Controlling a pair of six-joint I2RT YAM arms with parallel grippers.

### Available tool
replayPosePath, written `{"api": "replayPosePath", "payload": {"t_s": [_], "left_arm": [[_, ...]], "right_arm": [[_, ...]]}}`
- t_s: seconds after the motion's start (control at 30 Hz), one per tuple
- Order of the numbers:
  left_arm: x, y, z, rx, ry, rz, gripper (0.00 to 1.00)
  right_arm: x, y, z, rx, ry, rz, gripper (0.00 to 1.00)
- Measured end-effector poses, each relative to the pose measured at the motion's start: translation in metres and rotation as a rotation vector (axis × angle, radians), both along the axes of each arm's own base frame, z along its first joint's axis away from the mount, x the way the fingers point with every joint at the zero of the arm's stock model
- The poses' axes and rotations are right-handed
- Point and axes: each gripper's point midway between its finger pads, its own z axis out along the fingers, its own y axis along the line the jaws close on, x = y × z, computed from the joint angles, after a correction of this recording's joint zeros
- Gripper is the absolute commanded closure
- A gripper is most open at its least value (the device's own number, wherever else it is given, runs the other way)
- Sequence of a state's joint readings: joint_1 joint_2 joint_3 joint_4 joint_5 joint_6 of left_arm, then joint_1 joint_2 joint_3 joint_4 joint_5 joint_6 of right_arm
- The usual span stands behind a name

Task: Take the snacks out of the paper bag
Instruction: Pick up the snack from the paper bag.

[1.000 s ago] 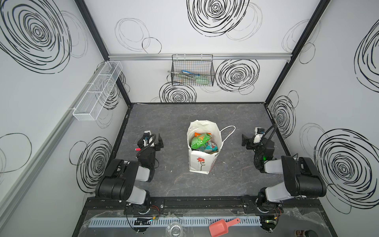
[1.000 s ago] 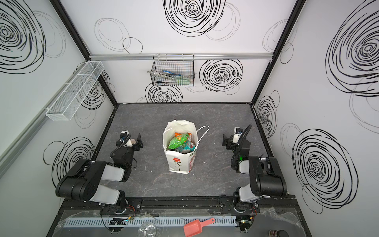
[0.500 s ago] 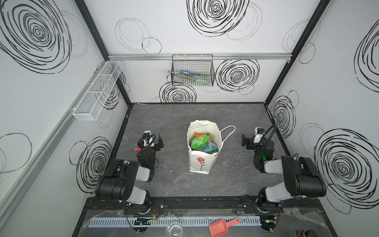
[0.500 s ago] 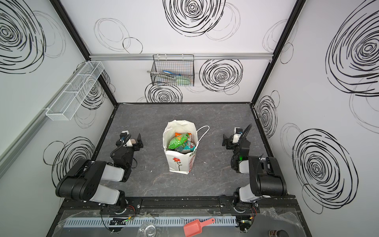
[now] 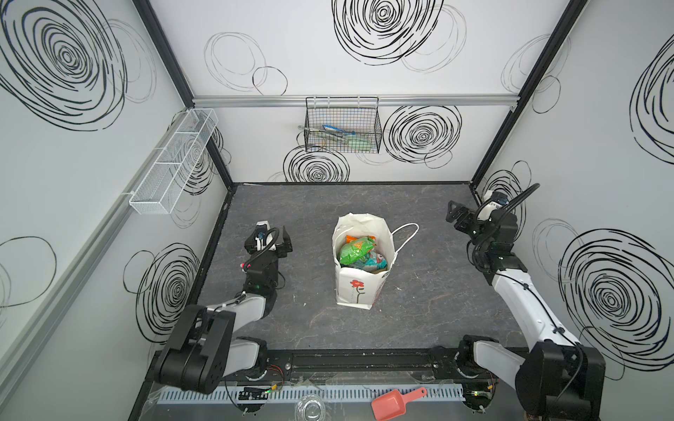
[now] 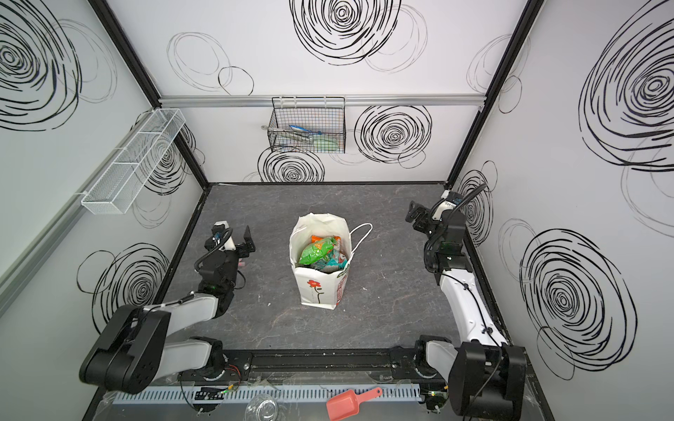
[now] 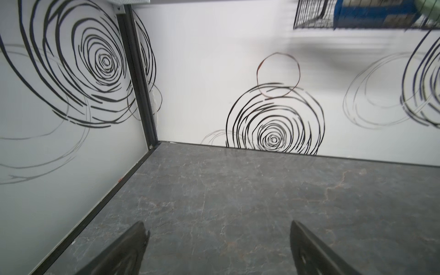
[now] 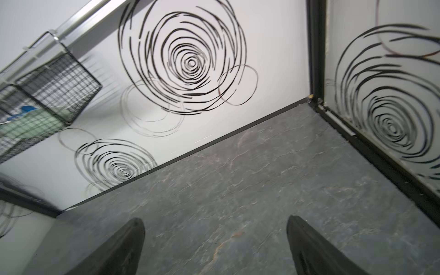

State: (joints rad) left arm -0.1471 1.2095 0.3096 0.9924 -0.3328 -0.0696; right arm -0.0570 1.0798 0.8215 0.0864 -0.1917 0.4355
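The white paper bag (image 5: 359, 289) (image 6: 316, 291) stands upright with its mouth open in the middle of the dark table in both top views, a red flower on its front. The snacks lie inside it: a green packet (image 5: 355, 251) (image 6: 314, 252) on top, an orange one (image 5: 352, 238) behind it and a teal one (image 5: 375, 260) beside it. My left gripper (image 5: 269, 240) (image 6: 233, 238) (image 7: 217, 228) is open and empty, left of the bag and apart from it. The right gripper (image 5: 456, 217) (image 6: 415, 215) (image 8: 215, 223) is open and empty, near the back right corner.
A black wire basket (image 5: 343, 135) hangs on the back wall. On the left wall is a white mesh shelf (image 5: 175, 164). A pink scoop (image 5: 397, 402) and a clear glass bowl (image 5: 310, 410) lie beyond the table's front rail. The bag's cord handle (image 5: 405, 237) sticks out to the right.
My right arm has stretched out and carried its open gripper away from the bag toward the back right corner. The left gripper and the bag have stayed about where they were.
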Motion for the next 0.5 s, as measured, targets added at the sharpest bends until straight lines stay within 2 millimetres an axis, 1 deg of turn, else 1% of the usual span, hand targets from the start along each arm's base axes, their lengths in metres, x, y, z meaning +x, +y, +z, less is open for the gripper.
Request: {"api": "replayPosePath", "payload": {"t_s": [0.07, 0.13, 0.2, 0.23, 0.27, 0.33, 0.37, 0.4, 0.43, 0.5], "left_arm": [[0.001, 0.002, 0.025, -0.093, -0.028, 0.015, 0.04], [0.008, 0.001, 0.053, -0.203, -0.019, 0.019, 0.04], [0.016, -0.006, 0.081, -0.294, 0.002, -0.011, 0.03], [0.019, -0.014, 0.098, -0.342, 0.016, -0.042, 0.03], [0.020, -0.023, 0.109, -0.376, 0.028, -0.075, 0.03], [0.017, -0.050, 0.133, -0.436, 0.078, -0.165, 0.03], [0.013, -0.066, 0.143, -0.451, 0.100, -0.214, 0.02], [0.007, -0.087, 0.152, -0.456, 0.133, -0.271, 0.03], [-0.001, -0.111, 0.164, -0.453, 0.162, -0.335, 0.03], [-0.019, -0.158, 0.187, -0.433, 0.206, -0.469, 0.04]], "right_arm": [[-0.008, 0.013, 0.014, 0.036, 0.029, 0.068, 0.03], [-0.016, 0.027, 0.033, 0.053, 0.050, 0.132, 0.03], [-0.023, 0.042, 0.059, 0.050, 0.049, 0.192, 0.03], [-0.028, 0.051, 0.075, 0.041, 0.044, 0.225, 0.02], [-0.033, 0.060, 0.091, 0.029, 0.029, 0.256, 0.02], [-0.043, 0.085, 0.126, -0.001, -0.005, 0.335, 0.01], [-0.048, 0.097, 0.140, -0.013, -0.023, 0.372, 0.01], [-0.054, 0.112, 0.152, -0.027, -0.036, 0.418, 0.01], [-0.061, 0.129, 0.162, -0.040, -0.043, 0.471, 0.01], [-0.073, 0.159, 0.170, -0.064, -0.035, 0.559, 0.01]]}}
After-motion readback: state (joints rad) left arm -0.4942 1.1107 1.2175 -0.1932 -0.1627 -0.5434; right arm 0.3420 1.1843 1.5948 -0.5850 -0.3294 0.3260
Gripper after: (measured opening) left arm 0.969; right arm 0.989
